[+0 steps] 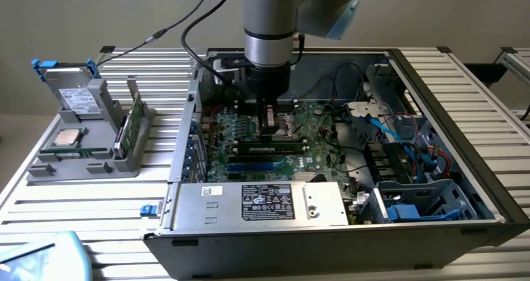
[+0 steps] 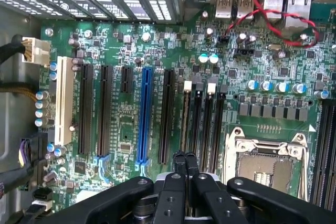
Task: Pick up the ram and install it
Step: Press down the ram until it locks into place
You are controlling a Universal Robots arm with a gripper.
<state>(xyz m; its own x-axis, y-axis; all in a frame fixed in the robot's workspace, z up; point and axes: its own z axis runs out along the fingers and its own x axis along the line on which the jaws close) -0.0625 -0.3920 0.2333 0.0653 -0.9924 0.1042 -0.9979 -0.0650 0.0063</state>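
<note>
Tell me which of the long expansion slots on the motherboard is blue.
The blue slot in the wrist view, between two black slots; the outermost slot is white.

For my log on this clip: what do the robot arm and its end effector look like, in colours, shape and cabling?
The arm is a silver-grey metal cylinder with light blue joint caps. A black cable loops from it towards the black wrist section. The end effector is matte black, with two thick linkage arms and narrow fingers fastened by round screws. No markings are readable.
</note>
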